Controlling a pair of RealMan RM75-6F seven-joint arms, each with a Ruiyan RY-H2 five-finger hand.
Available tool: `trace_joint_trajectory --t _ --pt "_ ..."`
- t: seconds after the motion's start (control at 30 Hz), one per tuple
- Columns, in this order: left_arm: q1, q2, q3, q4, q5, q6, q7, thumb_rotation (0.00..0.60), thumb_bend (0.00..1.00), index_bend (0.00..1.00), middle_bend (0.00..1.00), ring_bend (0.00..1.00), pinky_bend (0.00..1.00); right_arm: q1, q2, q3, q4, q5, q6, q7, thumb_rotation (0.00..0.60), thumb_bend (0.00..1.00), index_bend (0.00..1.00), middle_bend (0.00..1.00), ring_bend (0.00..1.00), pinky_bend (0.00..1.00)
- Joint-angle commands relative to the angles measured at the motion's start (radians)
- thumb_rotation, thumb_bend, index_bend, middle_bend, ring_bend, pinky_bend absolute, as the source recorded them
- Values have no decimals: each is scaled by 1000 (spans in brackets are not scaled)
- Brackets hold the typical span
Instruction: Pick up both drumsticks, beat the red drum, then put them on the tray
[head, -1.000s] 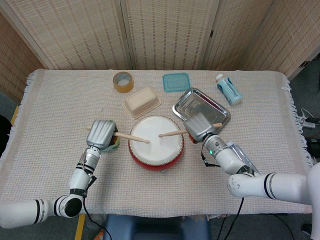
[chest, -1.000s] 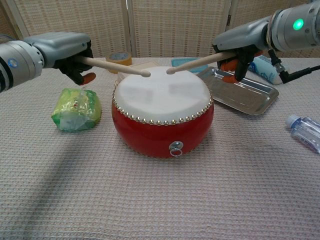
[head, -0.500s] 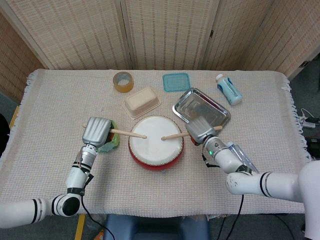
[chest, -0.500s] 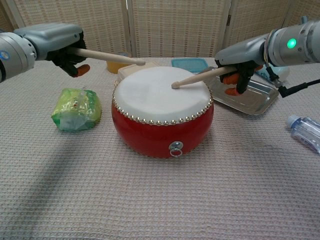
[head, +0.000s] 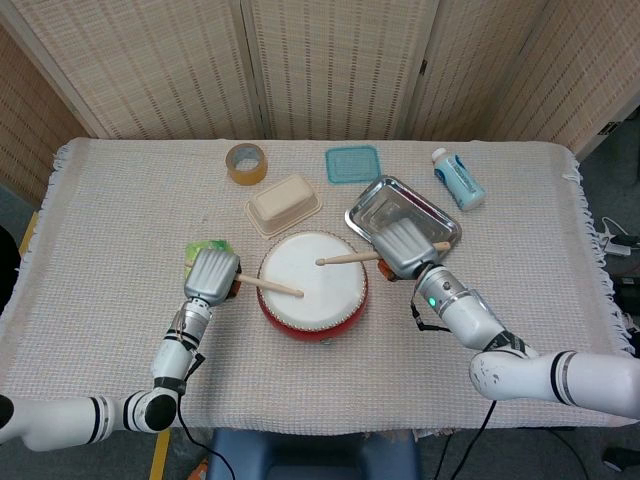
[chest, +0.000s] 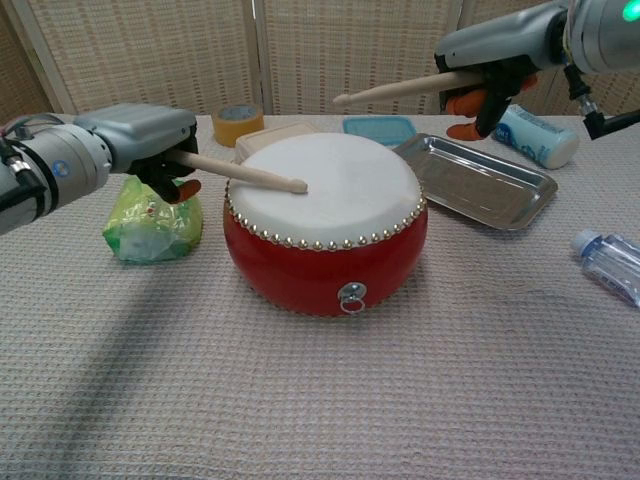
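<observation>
A cloth-covered table (head: 100, 230) stands before woven screens. The red drum (chest: 325, 225) sits at its centre. The left hand (chest: 150, 140) grips a drumstick (chest: 245, 174), its tip on the white skin. The right hand (chest: 490, 60) grips the other drumstick (chest: 400, 89) raised above the drum. The tray (chest: 480, 180) lies just right of the drum.

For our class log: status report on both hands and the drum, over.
Left hand holds its drumstick, tip down on the red drum. Right hand holds its drumstick raised above the skin. Tray bare, nothing blocking it.
</observation>
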Motion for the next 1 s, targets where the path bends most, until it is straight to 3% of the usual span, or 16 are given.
trace_joint_trajectory --t 0.03,0.27,0.43,0.57,0.87,1.0 --pt "16 46 -21 -46 33 34 -31 600 489 1000 1000 1000 1000 19 -76 -45 88 61 -50 -52 600 410 1000 1000 1000 1000" --pt "23 84 -26 -91 51 42 -36 600 489 1000 1000 1000 1000 44 -144 -82 158 133 -75 -104 600 410 1000 1000 1000 1000" --pt "-3 -1 11 -8 3 -17 2 600 489 1000 1000 1000 1000 -20 -44 14 41 -37 30 26 600 410 1000 1000 1000 1000" --pt "-10 -21 17 22 -3 -14 25 600 487 1000 1000 1000 1000 -43 -13 33 19 -87 19 73 600 410 1000 1000 1000 1000" --pt "34 91 -33 -93 75 68 -54 600 489 1000 1000 1000 1000 6 -158 -50 192 26 -100 -35 600 410 1000 1000 1000 1000" --pt "31 86 -22 -86 61 46 -45 600 489 1000 1000 1000 1000 10 -173 -38 196 37 -77 -36 600 409 1000 1000 1000 1000"
